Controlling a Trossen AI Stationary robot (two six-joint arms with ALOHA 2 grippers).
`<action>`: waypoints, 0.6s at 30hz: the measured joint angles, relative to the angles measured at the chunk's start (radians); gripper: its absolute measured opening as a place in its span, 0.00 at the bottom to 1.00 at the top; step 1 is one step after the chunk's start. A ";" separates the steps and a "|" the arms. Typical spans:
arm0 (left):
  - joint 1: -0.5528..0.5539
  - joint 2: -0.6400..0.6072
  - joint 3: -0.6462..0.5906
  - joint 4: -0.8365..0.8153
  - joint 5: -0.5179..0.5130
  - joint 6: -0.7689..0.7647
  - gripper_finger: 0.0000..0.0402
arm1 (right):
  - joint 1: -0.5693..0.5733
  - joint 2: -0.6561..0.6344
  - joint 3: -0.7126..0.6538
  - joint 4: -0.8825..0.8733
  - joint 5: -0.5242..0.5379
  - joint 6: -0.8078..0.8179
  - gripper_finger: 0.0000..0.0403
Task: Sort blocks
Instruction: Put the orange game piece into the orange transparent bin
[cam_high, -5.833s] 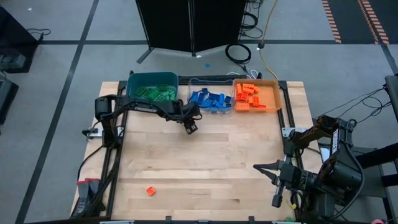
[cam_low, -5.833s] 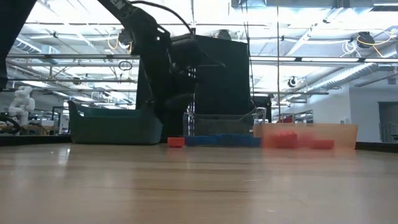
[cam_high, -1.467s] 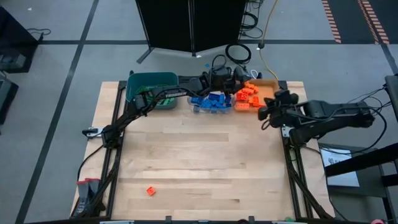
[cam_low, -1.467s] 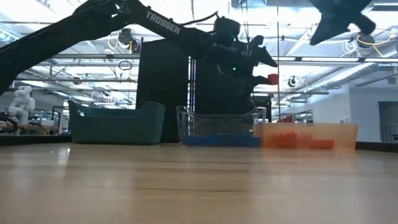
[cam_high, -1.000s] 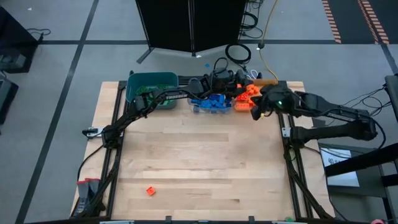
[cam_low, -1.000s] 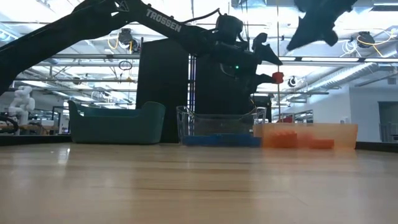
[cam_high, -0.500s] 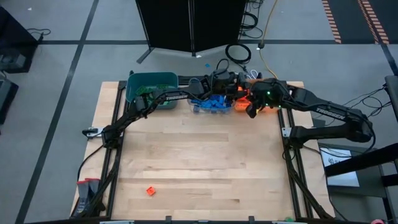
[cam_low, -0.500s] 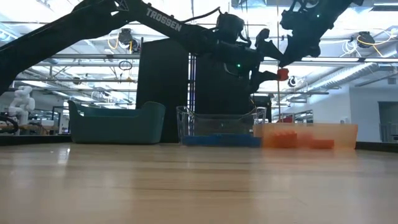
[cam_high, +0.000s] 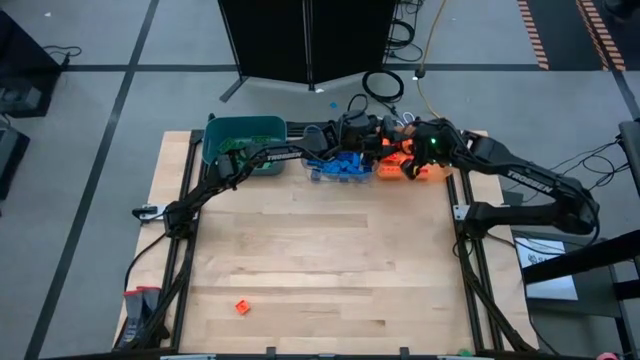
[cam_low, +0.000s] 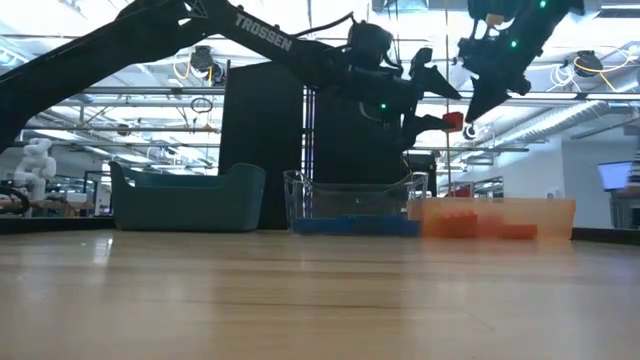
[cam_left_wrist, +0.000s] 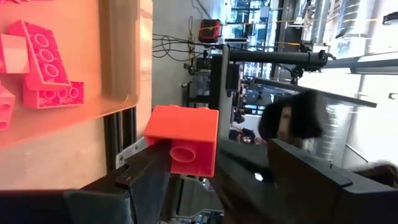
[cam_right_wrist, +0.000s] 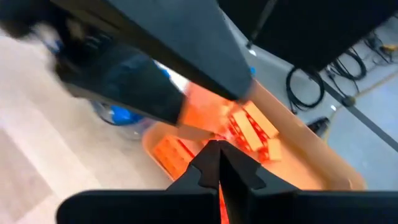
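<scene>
- The word "TROSSEN" stood in white capitals on the long dark link of the left arm (cam_low: 250, 35), seen in the low view as the link sloped down toward the bins at the far edge of the counter.
- In the high view, pale lettering showed on the right arm (cam_high: 520, 175) and on the left arm's link, and on the right arm it read "TROSSEN".
- No other words, numbers, labels or signs could be read on the bins, the counter or in the room behind.
</scene>
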 joint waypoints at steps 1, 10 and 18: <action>0.000 0.000 0.000 0.001 0.000 0.000 0.66 | -0.013 0.000 -0.006 0.000 0.001 -0.003 0.00; 0.049 0.003 0.000 -0.005 -0.048 -0.002 0.66 | -0.080 -0.019 -0.043 0.121 -0.203 -0.016 0.00; 0.040 0.004 0.000 0.037 0.019 -0.036 0.66 | -0.097 0.003 -0.043 0.184 -0.317 -0.060 0.00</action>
